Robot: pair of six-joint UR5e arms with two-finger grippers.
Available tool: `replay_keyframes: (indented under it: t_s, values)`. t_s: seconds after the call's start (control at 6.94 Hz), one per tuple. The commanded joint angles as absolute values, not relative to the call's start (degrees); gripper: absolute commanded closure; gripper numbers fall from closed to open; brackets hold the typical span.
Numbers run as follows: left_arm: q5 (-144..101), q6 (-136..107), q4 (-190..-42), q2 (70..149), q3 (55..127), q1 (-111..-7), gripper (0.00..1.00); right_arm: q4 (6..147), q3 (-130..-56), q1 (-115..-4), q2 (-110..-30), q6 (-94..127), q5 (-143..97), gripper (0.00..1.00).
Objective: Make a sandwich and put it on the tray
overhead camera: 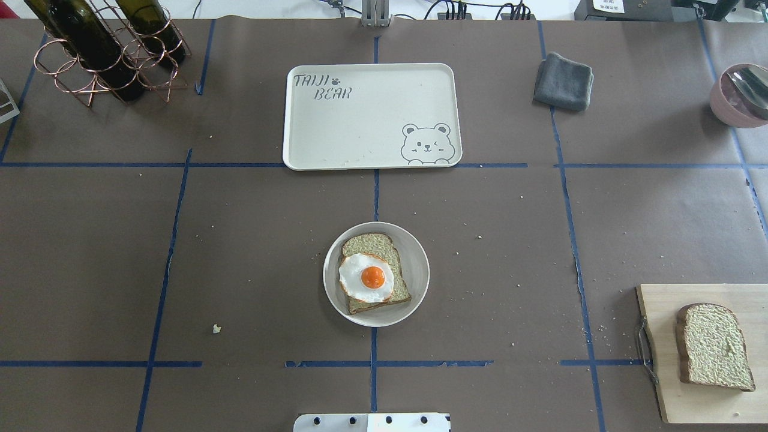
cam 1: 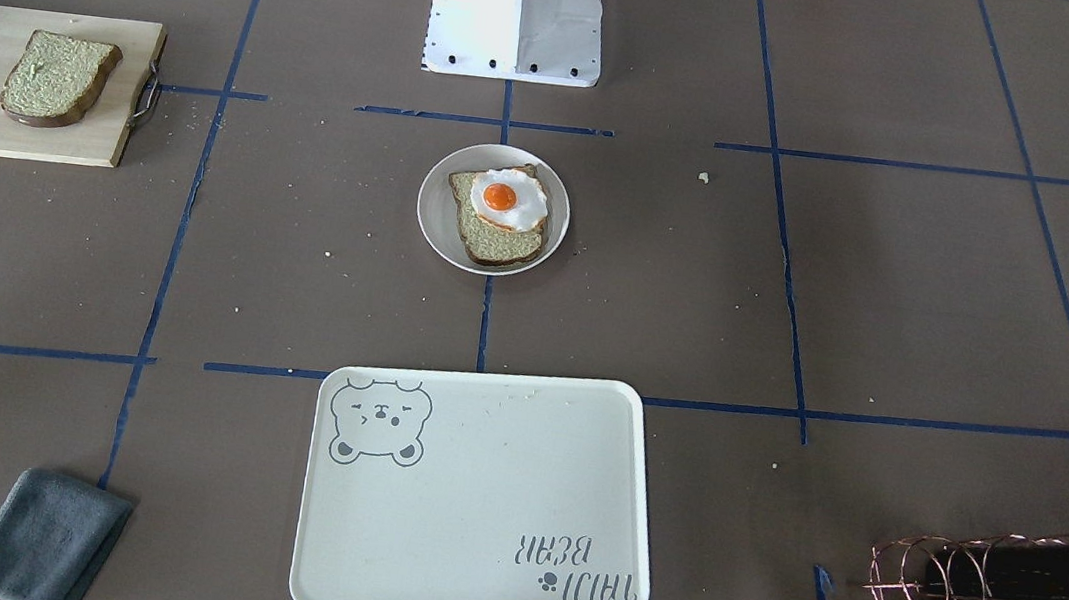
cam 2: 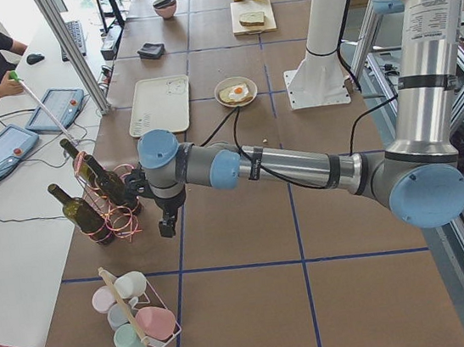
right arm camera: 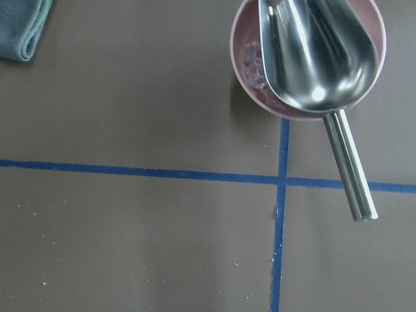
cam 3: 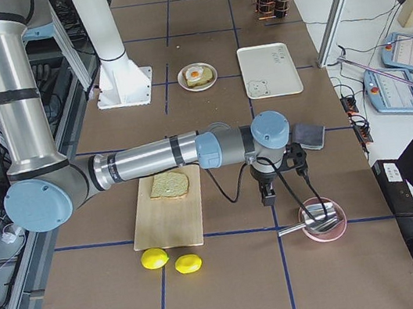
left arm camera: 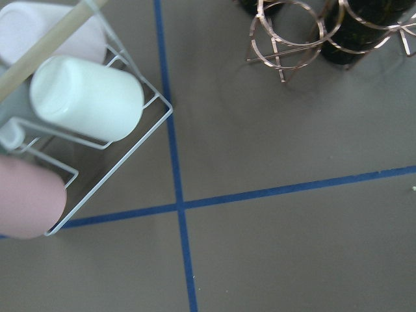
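Observation:
A small round off-white plate (cam 1: 433,218) (overhead camera: 420,270) at the table's middle holds one bread slice (cam 1: 491,240) with a fried egg (cam 1: 506,198) (overhead camera: 367,277) on top. The second bread slice (cam 1: 57,78) (overhead camera: 714,348) lies on the wooden cutting board (overhead camera: 660,312). The cream bear tray (cam 1: 472,494) (overhead camera: 360,126) is bare. My left gripper (cam 2: 166,227) hangs beside the wine rack, far from the plate; I cannot tell its state. My right gripper (cam 3: 267,196) hangs near the pink bowl; I cannot tell its state.
A copper wine rack with bottles (overhead camera: 102,54) stands at the far left. A grey cloth (overhead camera: 564,81) and a pink bowl with a metal scoop (right arm camera: 305,58) are on the right. A wire cup rack (left arm camera: 78,110) and two lemons (cam 3: 165,260) sit at the table's ends.

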State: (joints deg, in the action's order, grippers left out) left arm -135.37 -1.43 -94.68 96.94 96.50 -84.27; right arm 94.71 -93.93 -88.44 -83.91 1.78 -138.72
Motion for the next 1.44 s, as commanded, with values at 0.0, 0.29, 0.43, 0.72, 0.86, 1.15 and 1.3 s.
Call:
replay_keyframes:
  t_s: [0.0,0.29,0.43,0.72,0.86,1.15,1.3]
  values:
    - [-136.14,-1.58,-96.16,101.67,97.29,-77.21,0.0,94.57,-94.13,-87.02,-84.54,1.76,-143.75,0.0]
    - [-137.19,-8.29,-97.2,105.35,97.56,-71.22,0.0,91.52,-97.88,-84.83,-90.05,6.48,-144.5,0.0]
    - [-136.68,-15.83,-100.77,105.9,99.99,-67.8,0.0,82.97,-98.26,-83.86,-93.74,10.33,-144.14,0.0]
    - [-135.28,-31.03,-104.49,106.43,102.99,-61.39,0.0,62.69,-98.35,-77.74,-100.59,31.17,-141.86,0.0]
    - [-130.57,-39.12,-107.46,107.13,103.44,-57.08,0.0,51.44,-98.35,-73.0,-105.16,38.6,-137.5,0.0]
    - [-128.5,-54.24,-115.36,107.57,103.27,-50.74,0.0,41.42,-101.13,-65.34,-112.02,49.53,-135.19,0.0]
    - [-126.84,-58.58,-116.01,109.23,103.36,-49.06,0.0,41.31,-105.43,-60.6,-117.02,50.53,-131.35,0.0]
